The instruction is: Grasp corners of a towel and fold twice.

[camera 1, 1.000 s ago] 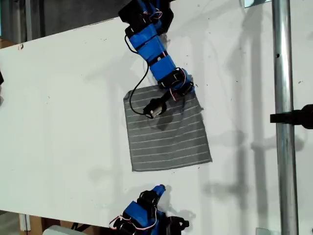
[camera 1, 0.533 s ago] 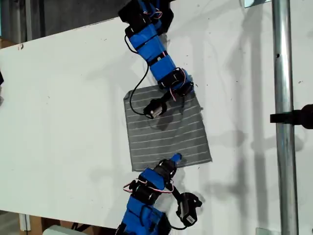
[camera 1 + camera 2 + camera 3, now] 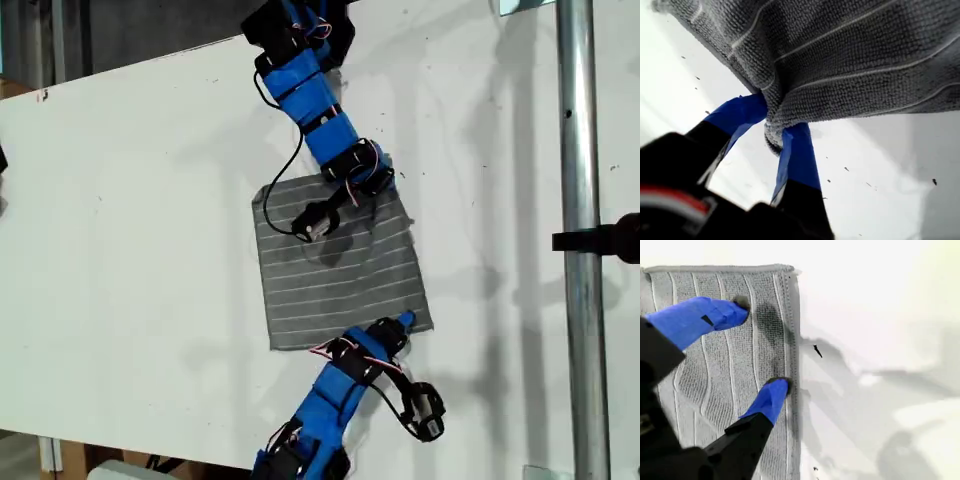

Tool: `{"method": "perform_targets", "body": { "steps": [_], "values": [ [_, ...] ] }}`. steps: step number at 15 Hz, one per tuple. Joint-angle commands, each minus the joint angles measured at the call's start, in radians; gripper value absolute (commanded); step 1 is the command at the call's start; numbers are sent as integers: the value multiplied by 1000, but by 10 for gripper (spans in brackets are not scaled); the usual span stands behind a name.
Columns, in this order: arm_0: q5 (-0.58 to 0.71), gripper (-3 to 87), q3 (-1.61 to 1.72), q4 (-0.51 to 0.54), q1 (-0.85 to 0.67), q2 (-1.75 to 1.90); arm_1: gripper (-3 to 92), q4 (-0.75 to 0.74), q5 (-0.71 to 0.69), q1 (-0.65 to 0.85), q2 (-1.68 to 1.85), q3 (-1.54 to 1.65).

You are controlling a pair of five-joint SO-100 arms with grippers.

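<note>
Two blue arms work over one towel (image 3: 340, 265), a grey cloth with thin white stripes lying flat near the middle of the white table (image 3: 130, 200) in the exterior view. The towel appears roughly square, with its stripes running across the exterior view from left to right.

My first gripper (image 3: 775, 127) belongs to the arm reaching in from the top of the exterior view. In the first wrist view its two blue fingers (image 3: 797, 155) are closed narrowly on a bunched corner (image 3: 772, 137) of the towel, the cloth pinched between them and lifted slightly off the table surface. In the exterior view this gripper (image 3: 372, 188) sits at the towel's far edge, toward that view's upper right part of the cloth.

My second gripper (image 3: 762, 347) belongs to the arm entering from the bottom of the exterior view. In the second wrist view its fingers are spread wide, both tips just above the flat towel, one fingertip (image 3: 774, 390) just beside the hemmed edge and the other (image 3: 732, 310) farther in, near a corner (image 3: 787, 270); no cloth is held between them. In the exterior view this gripper (image 3: 400, 322) is at the towel's lower right corner.

A metal pole (image 3: 580, 240) stands at the exterior view's right.
</note>
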Motion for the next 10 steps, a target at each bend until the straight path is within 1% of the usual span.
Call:
{"method": "perform_targets", "body": {
  "steps": [1, 2, 3, 4, 5, 6, 8, 9, 10],
  "values": [
    [-20, 244, -133, -38, 26, -81, 43, 2, 6, 14, 72, -14],
    [-31, 242, -189, -44, 37, -133, 43, 3, 2, 17, 77, -14],
    [-37, 214, -202, -80, 44, -186, 43, 3, 0, 23, 81, -15],
    [-69, 197, -204, -101, 43, -255, 43, 2, -3, 28, 83, -17],
    [-110, 32, -207, -86, 32, -302, 43, 3, -5, 34, 84, -18],
    [-120, -29, -175, -92, 34, -287, 43, 5, -5, 37, 92, -18],
    [-138, -29, -146, -31, 35, -192, 42, 6, -6, 38, 115, -21],
    [-115, -29, -138, 5, 34, -124, 41, 18, -11, 28, 144, -41],
    [-66, -29, -138, 23, 37, -37, 40, 37, -14, 6, 181, -66]
  ]
}}
